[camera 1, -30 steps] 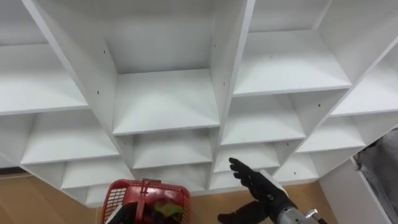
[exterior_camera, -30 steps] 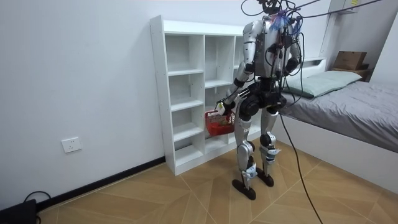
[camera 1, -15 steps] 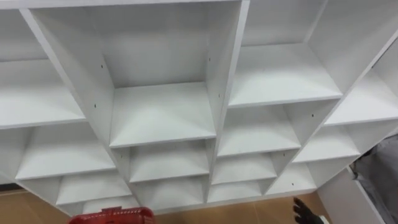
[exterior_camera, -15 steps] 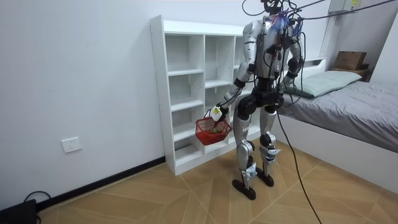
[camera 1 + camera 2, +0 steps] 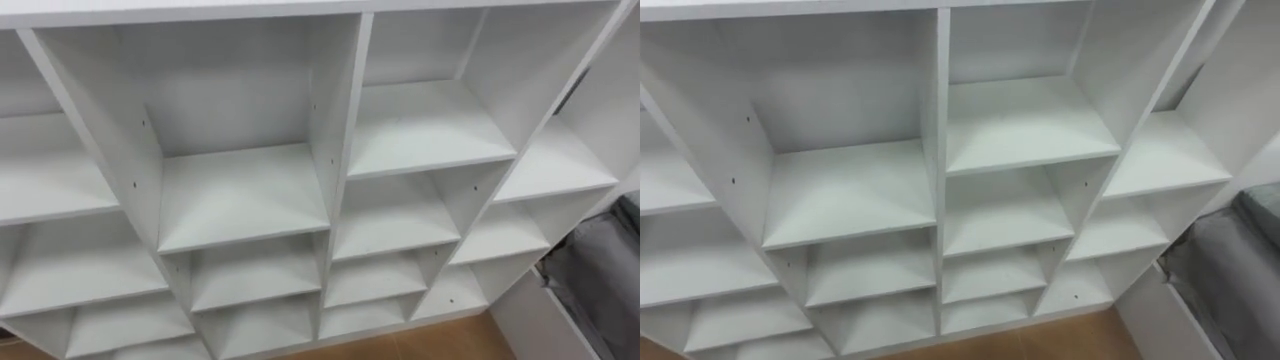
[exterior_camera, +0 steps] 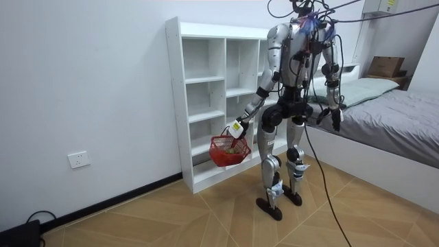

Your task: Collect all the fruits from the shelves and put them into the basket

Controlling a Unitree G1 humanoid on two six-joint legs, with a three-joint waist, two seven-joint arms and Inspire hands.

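The white closet [image 5: 240, 195] stands right in front of me, and all its compartments [image 5: 1020, 125] in the eye views are bare. In the room view I stand upright facing the closet [image 6: 206, 103]. My left hand [image 6: 236, 129] is shut on the handle of a red basket [image 6: 228, 149], which hangs at knee height before the lower shelves. Something yellowish lies inside the basket. My right hand [image 6: 336, 122] hangs at my side near the bed, its fingers loose and holding nothing.
A bed [image 6: 391, 116] with grey bedding stands close behind me on the room view's right, and its grey edge [image 5: 600, 270] shows beside the closet. A cardboard box [image 6: 385, 66] sits beyond the bed. There is open wooden floor [image 6: 171, 219] on the room view's left.
The eye view has tilted upward, so the basket and my right hand have slid out of it. The basket has swung down and away from the shelf. My right arm has dropped to my side.
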